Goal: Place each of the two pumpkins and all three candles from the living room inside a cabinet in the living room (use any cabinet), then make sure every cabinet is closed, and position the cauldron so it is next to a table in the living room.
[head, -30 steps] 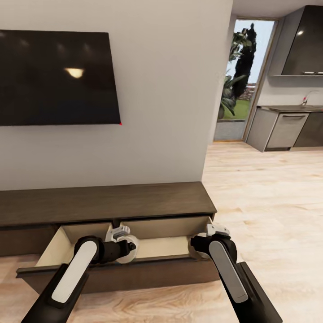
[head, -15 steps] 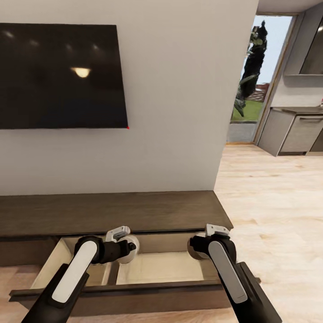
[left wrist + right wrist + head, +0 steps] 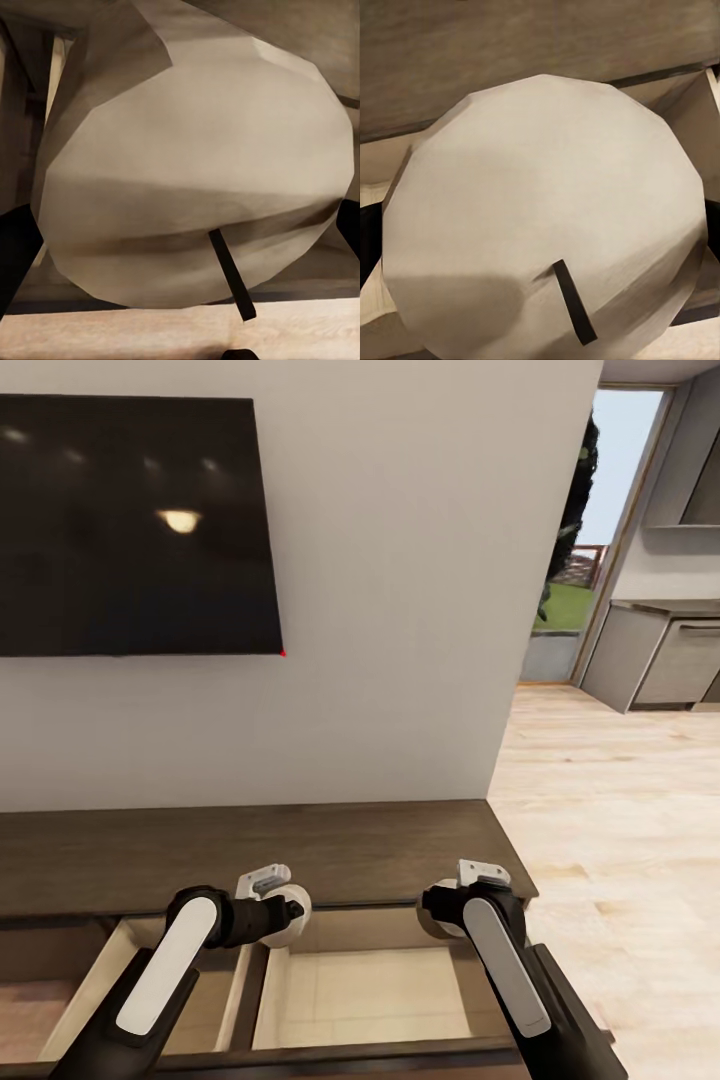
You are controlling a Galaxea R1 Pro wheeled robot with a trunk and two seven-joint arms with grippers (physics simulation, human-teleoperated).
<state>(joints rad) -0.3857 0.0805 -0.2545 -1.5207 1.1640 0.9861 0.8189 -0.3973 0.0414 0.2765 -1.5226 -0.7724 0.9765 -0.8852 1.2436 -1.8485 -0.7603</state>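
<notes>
Candles fill both hands: the left gripper (image 3: 283, 913) is closed around 1 pale candle (image 3: 195, 172), and the right gripper (image 3: 445, 912) is clamped on a second candle (image 3: 547, 217), each with its dark wick pointing toward the wrist camera. Both hands hang just above the open drawer (image 3: 370, 995) of the long dark cabinet (image 3: 330, 850), most likely so each candle can be lowered straight onto the beige floor below it. A divider under the left hand splits the drawer into 2 bays. Fingers are mostly hidden behind the candles, showing as dark slivers at the edges of the wrist views. Parts of the drawer front are cut off under the arms. Beyond the hands hangs a black television (image 3: 130, 525).
</notes>
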